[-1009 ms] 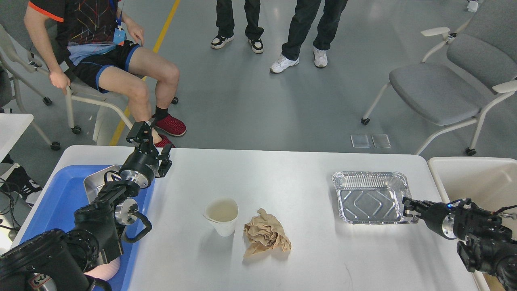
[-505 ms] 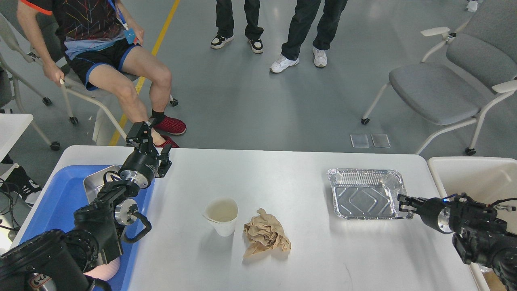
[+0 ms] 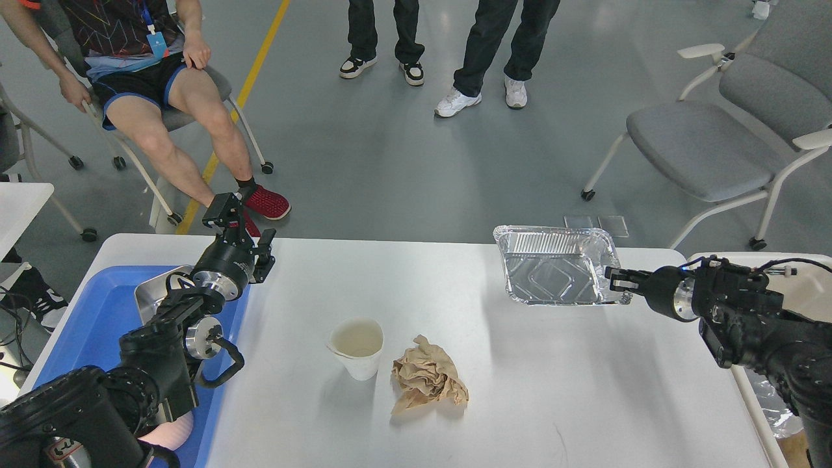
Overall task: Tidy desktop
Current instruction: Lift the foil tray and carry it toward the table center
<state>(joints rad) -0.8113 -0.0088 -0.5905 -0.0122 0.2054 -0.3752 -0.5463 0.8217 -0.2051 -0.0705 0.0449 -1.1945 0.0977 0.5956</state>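
At the far left, a blue tray (image 3: 84, 325) lay on the left end of the bench (image 3: 533, 390), the wide white top with rounded corners that filled the near half of the view. A small metal dish (image 3: 151, 296) sat in the far part of that tray, partly hidden behind the left arm. Something pale pink (image 3: 170, 434) showed at the tray's near edge, too hidden to name. The left arm rose from the near left corner over the tray, and its fingers (image 3: 224, 211) stood at the far edge of the bench, spread apart with nothing between them.

Toward the middle, nearer the front, a white paper cup (image 3: 356, 346) stood upright. Just to its right lay a crumpled brown paper napkin (image 3: 428, 382), close beside the cup, though contact could not be judged.

Further right, a foil tray (image 3: 552, 265) was lifted off the bench and tilted, its open side turned toward the viewer and its far rim past the bench's far edge. The right arm reached in from the right, and its fingers (image 3: 616, 281) were pinched on the foil tray's right rim. A white bin (image 3: 809, 286) stood beside the bench's right end, behind that arm.
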